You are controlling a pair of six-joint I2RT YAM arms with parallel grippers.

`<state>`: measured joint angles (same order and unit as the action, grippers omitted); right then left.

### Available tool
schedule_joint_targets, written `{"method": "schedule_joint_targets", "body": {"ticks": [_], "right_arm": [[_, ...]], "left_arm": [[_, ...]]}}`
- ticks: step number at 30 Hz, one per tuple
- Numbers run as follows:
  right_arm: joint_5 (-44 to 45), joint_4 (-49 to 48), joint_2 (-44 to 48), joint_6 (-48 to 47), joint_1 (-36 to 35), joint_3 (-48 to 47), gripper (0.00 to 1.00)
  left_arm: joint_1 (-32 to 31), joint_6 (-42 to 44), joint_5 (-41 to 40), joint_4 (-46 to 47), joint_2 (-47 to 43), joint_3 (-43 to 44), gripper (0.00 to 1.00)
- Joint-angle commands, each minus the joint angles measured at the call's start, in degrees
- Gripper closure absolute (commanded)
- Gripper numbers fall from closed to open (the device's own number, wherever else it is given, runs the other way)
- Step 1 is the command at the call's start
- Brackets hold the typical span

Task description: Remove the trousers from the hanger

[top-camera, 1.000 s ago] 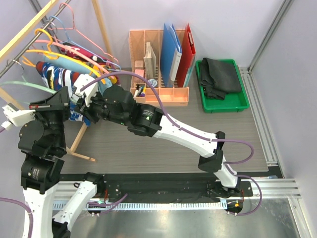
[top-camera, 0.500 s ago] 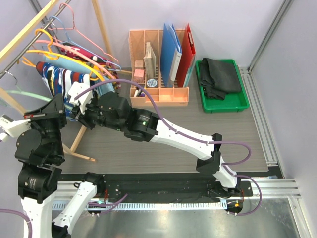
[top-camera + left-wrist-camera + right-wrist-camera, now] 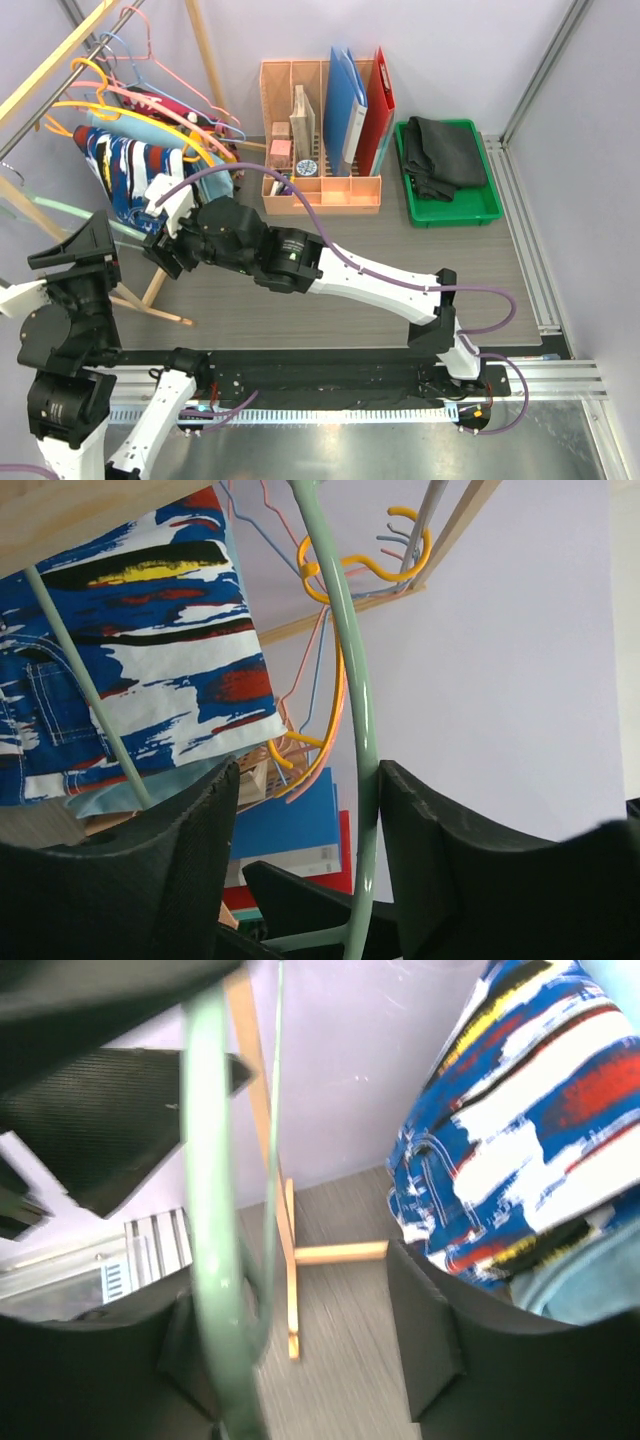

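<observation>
At ten o'clock in my top view stands the wooden clothes rack (image 3: 205, 45), with the navy-white-red print cloth trousers (image 3: 125, 165) hanging from it. Plain black cloth trousers (image 3: 445, 150) lie in the green plastic tray (image 3: 490, 205) at two o'clock. A mint-green wire hanger (image 3: 358, 710) passes between the spread fingers of my left gripper (image 3: 305, 780) and right gripper (image 3: 300, 1290). Both claws are released.

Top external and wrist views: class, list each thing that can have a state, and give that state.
left gripper: jaws open, pale green hanger between them
right gripper: jaws open around the same hanger
pale green hanger: bare, no trousers on it
printed trousers: draped on a hanger on the rack
black trousers: crumpled in the green tray
</observation>
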<state>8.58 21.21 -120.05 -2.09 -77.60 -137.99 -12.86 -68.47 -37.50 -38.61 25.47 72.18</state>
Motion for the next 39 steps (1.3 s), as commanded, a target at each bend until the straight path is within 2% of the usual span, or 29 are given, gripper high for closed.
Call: {"method": "schedule_joint_targets", "body": {"ticks": [1,3,4,6,7,12,17,19,21,25,28,34,38,39], "right_arm": [[2.93,0.93,7.45,4.45,0.17,2.55,0.27],[3.55,2.95,8.42,6.04,0.17,3.69,0.18],[4.16,3.83,9.65,6.56,0.17,4.22,0.11],[4.43,5.94,11.06,7.88,0.17,6.32,0.06],[4.69,6.64,11.67,8.32,0.17,7.12,0.01],[4.96,9.37,20.45,12.09,0.17,18.44,0.01],[5.39,7.97,32.66,14.74,0.17,39.52,0.01],[7.24,7.01,38.82,15.88,0.35,49.33,0.01],[8.90,6.48,42.34,16.93,0.52,55.17,0.01],[11.37,4.90,49.54,20.62,0.79,69.66,0.01],[12.42,3.23,52.54,24.49,0.79,76.53,0.01],[15.32,0.94,55.01,27.49,0.79,82.26,0.01],[17.78,1.37,55.89,27.23,0.79,83.06,0.01],[18.14,1.38,56.24,27.22,0.79,83.06,0.01]], "left_arm": [[0.38,3.25,-0.31,-3.83,-2.01,1.37,0.38],[0.38,5.26,0.93,-5.86,-2.36,2.34,0.32],[0.30,5.80,2.67,-6.47,-2.45,3.57,0.31],[0.29,6.68,4.79,-9.02,-2.27,4.72,0.26],[0.21,7.81,5.84,-9.72,-2.36,5.59,0.25],[-0.14,8.88,14.19,-14.29,-3.41,7.71,0.19],[-0.85,10.98,23.94,-16.40,-4.99,10.34,0.15],[-1.63,11.42,29.39,-17.72,-4.73,12.97,0.15],[-1.99,12.30,35.52,-17.73,-4.03,14.73,0.15],[-2.52,12.57,43.89,-16.68,0.35,20.69,0.19],[-2.61,11.95,47.59,-14.92,6.77,25.80,0.21],[-2.61,10.29,47.70,-8.07,20.98,33.37,0.23],[-2.61,7.66,39.45,-9.55,29.69,37.41,0.29],[-2.52,7.12,34.12,-9.81,30.94,38.46,0.34]]}}
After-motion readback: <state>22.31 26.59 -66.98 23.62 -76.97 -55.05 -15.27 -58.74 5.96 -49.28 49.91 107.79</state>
